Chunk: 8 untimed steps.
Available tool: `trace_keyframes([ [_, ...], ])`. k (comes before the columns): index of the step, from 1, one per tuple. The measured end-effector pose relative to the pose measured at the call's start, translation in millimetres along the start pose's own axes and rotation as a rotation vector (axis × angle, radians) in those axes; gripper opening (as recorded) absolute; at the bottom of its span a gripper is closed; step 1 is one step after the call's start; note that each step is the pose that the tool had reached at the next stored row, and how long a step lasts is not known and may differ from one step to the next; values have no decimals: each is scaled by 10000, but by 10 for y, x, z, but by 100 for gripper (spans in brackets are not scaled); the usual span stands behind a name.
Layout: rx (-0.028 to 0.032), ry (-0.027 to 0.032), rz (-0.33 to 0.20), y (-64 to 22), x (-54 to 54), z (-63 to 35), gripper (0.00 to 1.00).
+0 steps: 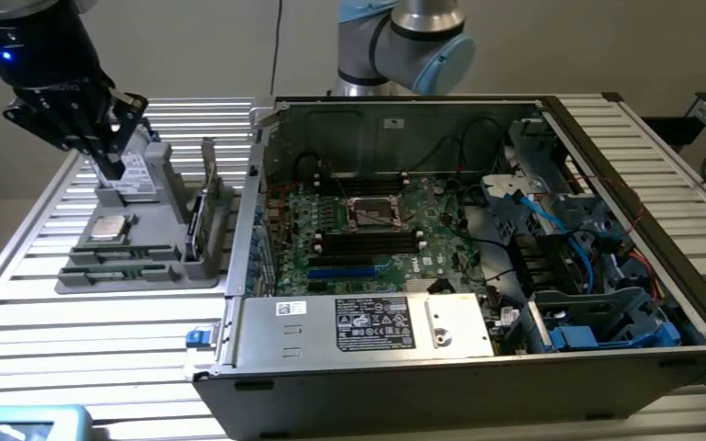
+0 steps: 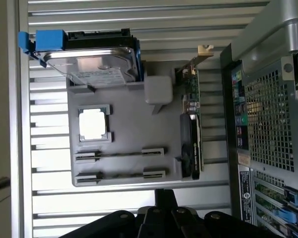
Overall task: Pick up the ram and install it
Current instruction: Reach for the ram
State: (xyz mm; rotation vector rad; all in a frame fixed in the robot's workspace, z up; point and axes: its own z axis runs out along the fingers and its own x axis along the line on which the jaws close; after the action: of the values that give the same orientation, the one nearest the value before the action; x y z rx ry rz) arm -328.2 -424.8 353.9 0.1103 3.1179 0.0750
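Pincer [image 1: 110, 173] hangs over the gray tray [image 1: 144, 281] on the exterior view's left. Tips are together, and I see nothing clamped btwn them. In the wrist view the dark fingertips [image 2: 164, 198] sit just past the tray's [image 2: 124, 124] edge, at the end with the two long slots.

The ram [image 1: 118, 252] is in the tray, not in the pincer. It's a thin strip on edge in the slot next to the processor [image 1: 108, 228], with a bit of green showing. From the wrist cam the ram [image 2: 120, 154] is only a thin dark line btwn two clips. The second slot [image 2: 120, 174] beside it looks the same, and I can't tell if it holds a stick.

Also on the tray:
- The hard drive [image 2: 97, 64] w/ a blue bracket, at the far end from the slots.
- The processor [image 2: 93, 123], btwn the drive and the slots.
- A graphics card [image 1: 212, 219] standing upright along the side nearest the PC case [image 1: 366, 119].

The case lies open on the slatted table [image 1: 84, 349], w/ the motherboard [image 1: 390, 241] exposed. It's well apart from the pincer.
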Motion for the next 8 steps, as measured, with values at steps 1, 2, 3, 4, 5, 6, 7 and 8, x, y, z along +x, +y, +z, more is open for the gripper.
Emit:
trace_keyframes([
  [1,1,7,1,-4,7,19,11],
  [2,2,12,1,-6,11,36,11],
  [3,3,16,1,-7,14,54,11],
  [4,6,18,1,-8,17,71,11],
  [5,18,17,1,-9,20,87,11],
  [6,38,17,2,-9,24,100,11],
  [7,60,16,1,-11,27,112,11],
  [8,80,15,0,-12,31,125,11],
])
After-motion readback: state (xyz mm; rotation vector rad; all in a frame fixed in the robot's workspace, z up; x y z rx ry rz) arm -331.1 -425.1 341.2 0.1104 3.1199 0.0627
